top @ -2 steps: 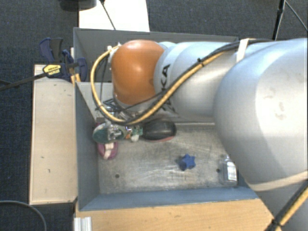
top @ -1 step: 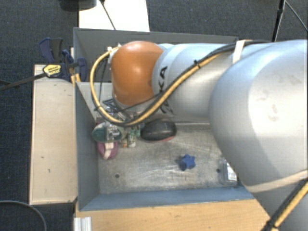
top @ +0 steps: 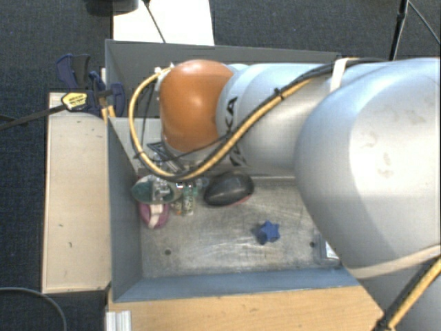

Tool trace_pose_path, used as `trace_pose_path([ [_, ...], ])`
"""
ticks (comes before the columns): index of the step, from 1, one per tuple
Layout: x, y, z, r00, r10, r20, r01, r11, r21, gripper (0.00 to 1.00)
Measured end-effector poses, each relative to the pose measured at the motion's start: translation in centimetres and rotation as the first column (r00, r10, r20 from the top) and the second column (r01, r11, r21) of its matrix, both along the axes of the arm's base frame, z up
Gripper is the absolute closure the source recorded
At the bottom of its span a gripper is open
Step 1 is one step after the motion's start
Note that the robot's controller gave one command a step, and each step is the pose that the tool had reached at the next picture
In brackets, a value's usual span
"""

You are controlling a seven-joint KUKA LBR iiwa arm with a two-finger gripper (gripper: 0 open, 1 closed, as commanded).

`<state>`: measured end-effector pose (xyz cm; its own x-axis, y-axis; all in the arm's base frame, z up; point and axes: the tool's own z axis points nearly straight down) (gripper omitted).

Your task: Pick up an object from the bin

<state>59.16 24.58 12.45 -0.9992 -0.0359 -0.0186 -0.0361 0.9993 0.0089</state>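
My gripper [top: 165,165] shows as a dark body below the orange wrist cover, low in the bin's left part. Right under it lies a teal rounded thing [top: 145,188], with a pink-and-maroon piece [top: 155,214] just in front of that. A small brown-green thing [top: 186,202] sits beside them. A black oval thing [top: 227,188] rests a little to the right, with a pink edge under it. The arm hides whatever is directly beneath the gripper.
A small blue star-like thing [top: 267,232] lies alone on the bin floor toward the front right. A pale clear thing [top: 324,252] peeks out at the arm's edge. The big arm covers the bin's right and back.
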Motion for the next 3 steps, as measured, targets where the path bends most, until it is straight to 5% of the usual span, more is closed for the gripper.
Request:
trace_pose_path([
  [1, -0.1, 0.0, -0.1, 0.992, 0.123, 0.0, -0.123, 0.992, -0.002, 1.0],
  [2, -9.1, -0.8, 2.0, 0.989, 0.148, -0.021, -0.148, 0.989, -0.008, 1.0],
  [3, -9.7, -0.9, 13.9, 0.991, 0.131, -0.008, -0.131, 0.991, -0.006, 1.0],
])
